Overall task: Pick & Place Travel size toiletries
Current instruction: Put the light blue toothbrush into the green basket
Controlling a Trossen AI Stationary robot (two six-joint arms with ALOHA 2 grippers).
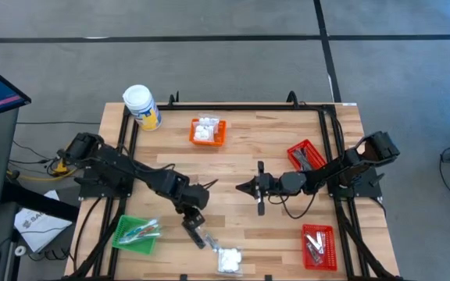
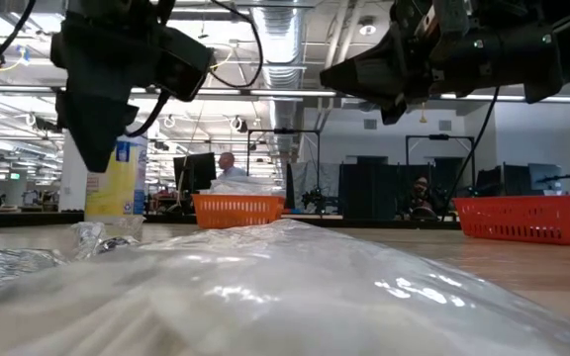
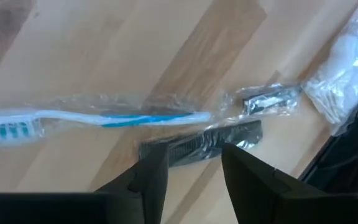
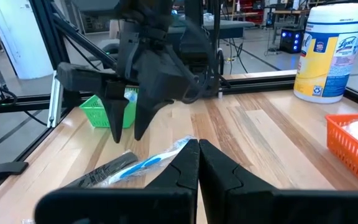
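We see the left gripper (image 3: 191, 165) hanging over the wooden table (image 1: 241, 156), fingers apart and empty. Below it lie a clear-wrapped blue-and-white toothbrush (image 3: 98, 117) and a black comb (image 3: 201, 142), side by side. The right gripper (image 4: 197, 163) hovers mid-table, fingers together.

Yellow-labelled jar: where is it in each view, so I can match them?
High view: jar at the table's upper left corner.
Low view: jar at the left.
Left wrist view: not in it.
Right wrist view: jar at upper right.
Shared landmark: orange basket, right of the jar in all three.
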